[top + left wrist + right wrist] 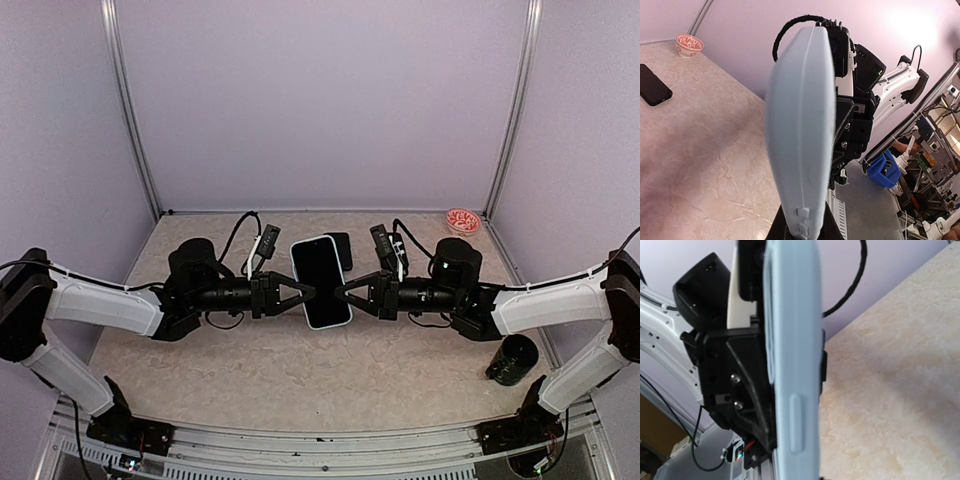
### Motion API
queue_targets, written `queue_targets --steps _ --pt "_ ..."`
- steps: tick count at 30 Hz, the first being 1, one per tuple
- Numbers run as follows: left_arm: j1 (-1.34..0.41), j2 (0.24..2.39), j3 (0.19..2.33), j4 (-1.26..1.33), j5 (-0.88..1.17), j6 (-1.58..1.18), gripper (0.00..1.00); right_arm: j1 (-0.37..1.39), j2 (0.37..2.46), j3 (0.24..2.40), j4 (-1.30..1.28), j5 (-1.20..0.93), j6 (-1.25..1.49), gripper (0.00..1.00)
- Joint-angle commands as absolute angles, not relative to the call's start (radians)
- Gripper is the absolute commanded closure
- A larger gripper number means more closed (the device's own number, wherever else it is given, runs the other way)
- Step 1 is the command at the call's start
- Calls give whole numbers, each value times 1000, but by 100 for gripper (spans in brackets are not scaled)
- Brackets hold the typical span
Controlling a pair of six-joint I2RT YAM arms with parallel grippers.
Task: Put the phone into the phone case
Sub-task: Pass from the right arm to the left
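**Case pinched between both arms, dark phone lying behind**

The marbled table [250, 370] is the stage. Above its middle the two arms meet head on. The left gripper [303, 293] is clamped on the left long edge of the pale blue phone case [321, 283], and the right gripper [343, 293] on its right edge, holding it off the surface. The case's upward face looks black, and I cannot tell whether that is lining or a handset already seated. A dark phone [341, 248] lies flat just beyond it, toward the far wall. If that is the one to fit, one arm should hold the case level, open side up. The other should release, fetch the phone, and press it in corner by corner.
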State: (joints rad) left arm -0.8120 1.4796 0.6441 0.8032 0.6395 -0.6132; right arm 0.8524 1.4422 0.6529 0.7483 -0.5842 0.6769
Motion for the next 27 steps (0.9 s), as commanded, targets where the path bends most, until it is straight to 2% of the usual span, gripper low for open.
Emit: queue_targets --steps 1,8,14,19,27 --pt "-821 1475 658 844 645 -598 100 861 1445 650 786 -537 689 100" --pt "-795 1454 658 819 641 -604 100 861 1436 655 753 -528 665 76" --pt "-749 1391 670 674 594 -559 100 858 1393 684 637 -491 582 49" --pt "-703 1327 691 565 565 -532 100 850 1365 692 572 -463 539 36" --pt "-631 1314 779 359 538 -493 100 839 1344 705 461 -420 494 27"
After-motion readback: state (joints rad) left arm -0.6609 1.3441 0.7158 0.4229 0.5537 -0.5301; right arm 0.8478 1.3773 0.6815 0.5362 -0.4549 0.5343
